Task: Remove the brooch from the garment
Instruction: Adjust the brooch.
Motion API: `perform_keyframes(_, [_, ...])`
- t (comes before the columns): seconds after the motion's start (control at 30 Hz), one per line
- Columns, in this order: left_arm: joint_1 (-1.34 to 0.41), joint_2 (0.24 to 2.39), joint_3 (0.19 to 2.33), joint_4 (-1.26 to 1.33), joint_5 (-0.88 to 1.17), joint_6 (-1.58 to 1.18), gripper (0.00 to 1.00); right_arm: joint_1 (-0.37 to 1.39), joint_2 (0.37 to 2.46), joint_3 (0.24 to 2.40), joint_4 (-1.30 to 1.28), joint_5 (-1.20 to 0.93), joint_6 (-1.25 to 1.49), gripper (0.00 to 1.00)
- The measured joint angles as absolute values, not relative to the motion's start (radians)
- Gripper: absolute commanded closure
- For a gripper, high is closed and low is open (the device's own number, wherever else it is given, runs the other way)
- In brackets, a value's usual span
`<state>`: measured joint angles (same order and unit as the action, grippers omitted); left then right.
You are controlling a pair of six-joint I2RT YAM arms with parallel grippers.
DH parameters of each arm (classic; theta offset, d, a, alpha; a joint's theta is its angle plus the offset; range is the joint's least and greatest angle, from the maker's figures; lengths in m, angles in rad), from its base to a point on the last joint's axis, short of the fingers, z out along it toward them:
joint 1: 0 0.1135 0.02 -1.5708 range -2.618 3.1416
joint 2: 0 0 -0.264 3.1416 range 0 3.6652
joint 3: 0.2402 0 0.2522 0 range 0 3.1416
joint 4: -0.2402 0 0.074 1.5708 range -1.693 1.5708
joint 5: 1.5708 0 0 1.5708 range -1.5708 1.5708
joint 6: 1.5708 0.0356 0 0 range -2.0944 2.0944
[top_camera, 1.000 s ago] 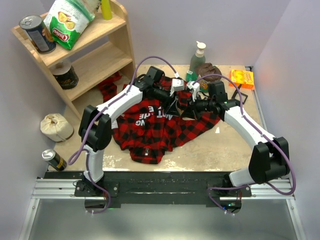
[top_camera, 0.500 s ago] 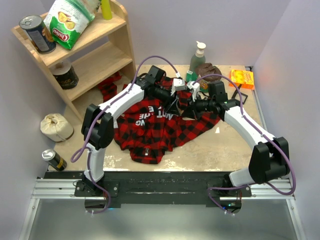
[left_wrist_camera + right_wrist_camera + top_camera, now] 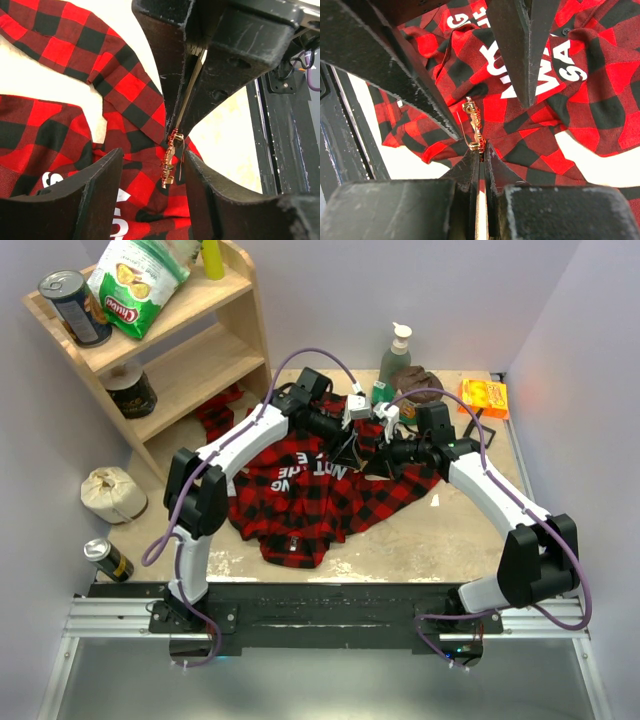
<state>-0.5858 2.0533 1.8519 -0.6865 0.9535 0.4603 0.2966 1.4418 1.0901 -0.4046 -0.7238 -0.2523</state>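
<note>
Lilac walls [image 3: 560, 320] enclose a pale, scuffed bench [image 3: 420, 540]; a wooden shelf unit [image 3: 245, 330] stands at the far left.

Top view: a red-and-black plaid flannel shirt [image 3: 300, 510] is spread crumpled across the middle of the bench, with white block lettering. Both arms are extended over its far part, with the left hand [image 3: 345, 435] and right hand [image 3: 375, 453] tip to tip above the cloth. A pump bottle [image 3: 397, 350], a brown lump [image 3: 415, 380] and an orange packet [image 3: 483, 397] are noted along the far edge.

Left wrist view: the brooch [image 3: 169, 160], small and gold-tan, is seen upright just above the shirt. Its upper end is pinched by the right hand's fingers [image 3: 220, 65], which are pressed flat together. The left hand's fingers [image 3: 95, 195] are held partly apart, one on either side of the brooch with a gap visible on each side. Nothing is gripped by them.

Right wrist view: the right hand is seen fully closed, with the brooch's end nipped at the fingertips. A thin pin [image 3: 461, 131] is seen standing off the brooch's side. Whether it passes through the cloth cannot be told. The brooch is straddled by the left hand's fingers from the far side.
</note>
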Motion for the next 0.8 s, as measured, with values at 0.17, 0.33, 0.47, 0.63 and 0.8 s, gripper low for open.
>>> perform_keyframes(0.17, [-0.586,2.063,1.861,-0.701,0.953,0.467,0.5,0.296,1.442,1.09,-0.405,-0.723,-0.253,1.0])
perform_keyframes(0.33, [-0.586,2.063,1.861,-0.706,0.953,0.467,0.52,0.296,1.442,1.09,-0.405,-0.723,-0.253,1.0])
perform_keyframes(0.47, [-0.586,2.063,1.861,-0.706,0.953,0.467,0.55,0.296,1.442,1.09,-0.404,-0.722,-0.253,1.0])
perform_keyframes(0.63, [-0.586,2.063,1.861,-0.706,0.953,0.465,0.57,0.295,1.442,1.09,-0.404,-0.723,-0.256,1.0])
perform_keyframes(0.8, [-0.586,2.063,1.861,-0.705,0.953,0.464,0.58,0.295,1.442,1.09,-0.405,-0.723,-0.258,1.0])
